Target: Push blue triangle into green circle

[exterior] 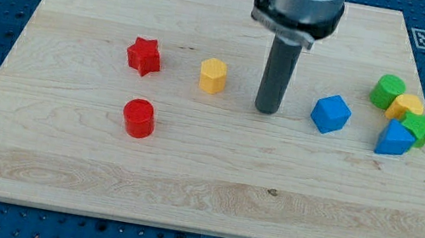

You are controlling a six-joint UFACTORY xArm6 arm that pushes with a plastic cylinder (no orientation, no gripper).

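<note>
Blue triangle [393,140], light rigid block near table's right edge, touching green star [418,128], apart from green circle [387,91]; push its flat lower face; my tip [266,110], clawless, mid-table, well apart.

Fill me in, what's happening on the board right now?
My tip rests on the wooden board near the middle, between the yellow hexagon block and the blue cube-like block, touching neither. The blue triangle sits in a cluster at the view's right with the green circle, a yellow block and a green star-shaped block. The yellow block lies between triangle and circle.
</note>
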